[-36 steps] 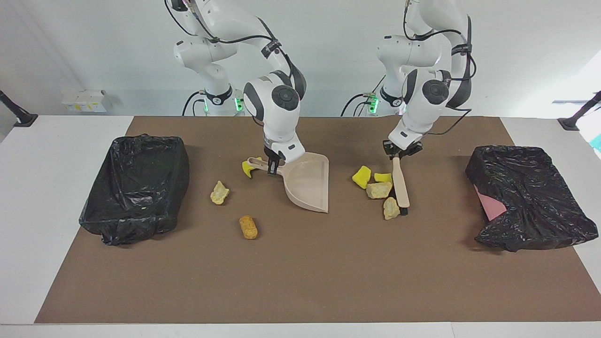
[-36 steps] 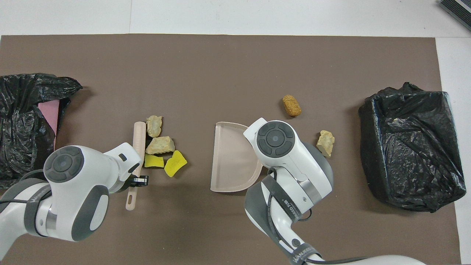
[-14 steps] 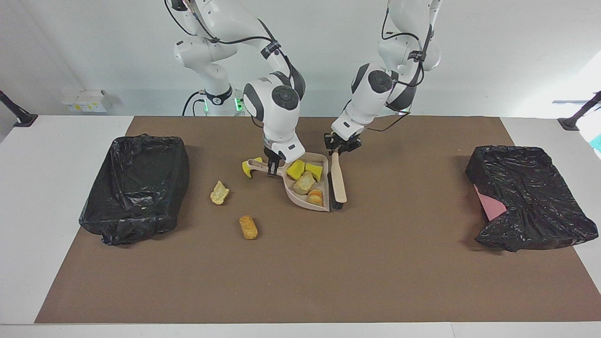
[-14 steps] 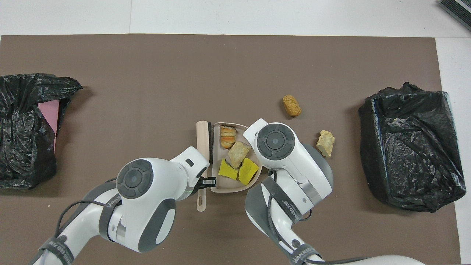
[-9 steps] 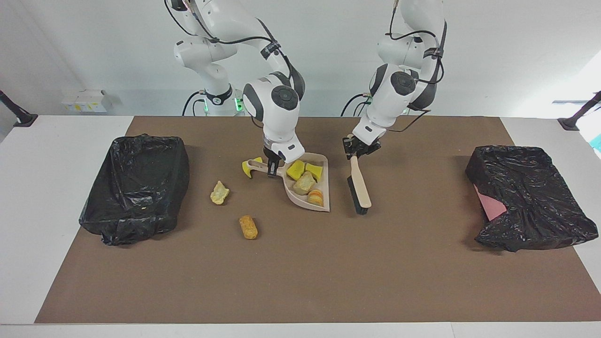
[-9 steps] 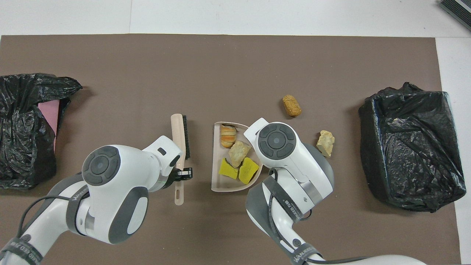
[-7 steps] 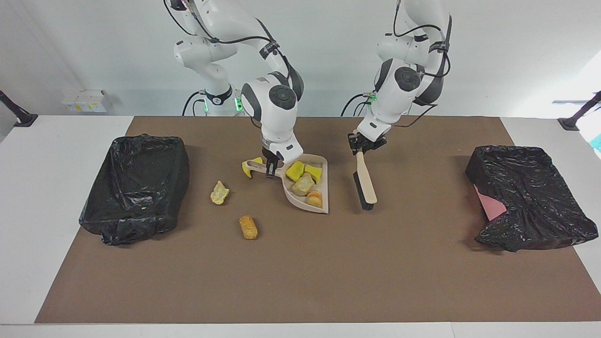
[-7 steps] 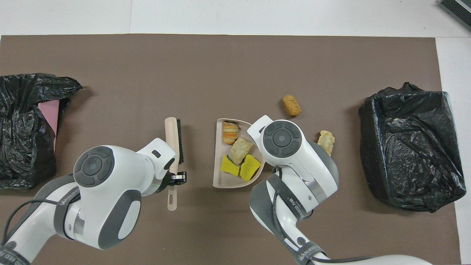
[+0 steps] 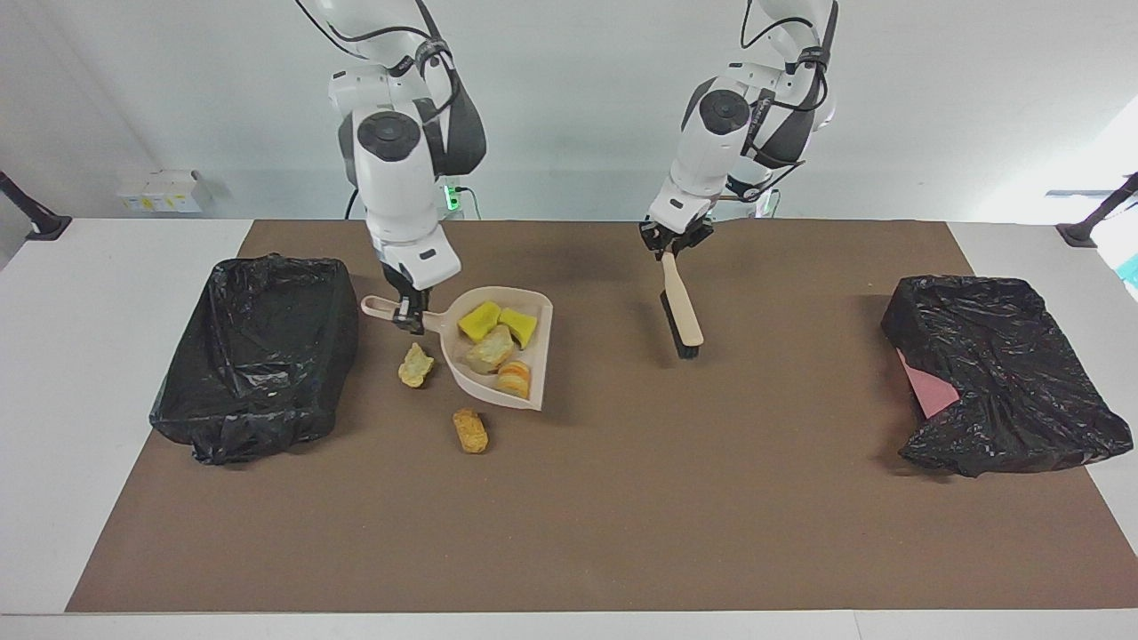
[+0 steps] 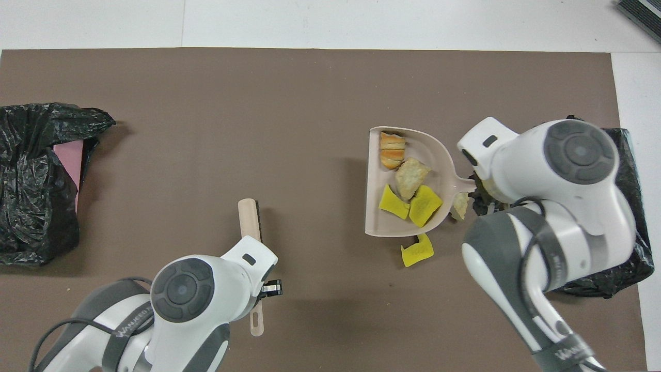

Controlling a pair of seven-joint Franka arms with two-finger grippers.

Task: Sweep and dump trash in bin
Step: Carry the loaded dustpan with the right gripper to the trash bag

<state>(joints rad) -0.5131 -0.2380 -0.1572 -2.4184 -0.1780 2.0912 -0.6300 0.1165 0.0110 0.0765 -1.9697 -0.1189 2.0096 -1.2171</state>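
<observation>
Showed a white tabletop (image 9: 124, 267) covered with a brown mat (image 9: 622, 516), and a pale wall at the top of the facing view. Had one black-lined bin (image 9: 258, 356) (image 10: 634, 243) at the frame edge on the right arm's end. Had a second bin (image 9: 1005, 373) (image 10: 36, 181), crumpled and with some pink showing, at the edge on the left arm's end.

In the upper middle of the facing view, showed the right end effector (image 9: 407, 313) with fingers closed on the handle of the beige dustpan (image 9: 502, 296) (image 10: 431, 150). Held it raised over the mat, beside the first bin. Carried in the pan part of the trash: two yellow sponge chunks (image 9: 481, 321), a pale beige lump (image 9: 491, 351) and a bread-like lump (image 9: 514, 380).

Left other trash on the mat: a beige lump (image 9: 415, 365) (image 10: 459, 205) under the handle, an orange-brown lump (image 9: 470, 430) lower in the facing view, and a yellow chunk (image 10: 417, 250) just below the pan in the overhead view.

Showed the left end effector (image 9: 676, 242) (image 10: 271, 288) in the upper centre of the facing view, clamped on the handle of the brush (image 9: 680, 307) (image 10: 251, 222), bristles hanging down over the bare mat.
</observation>
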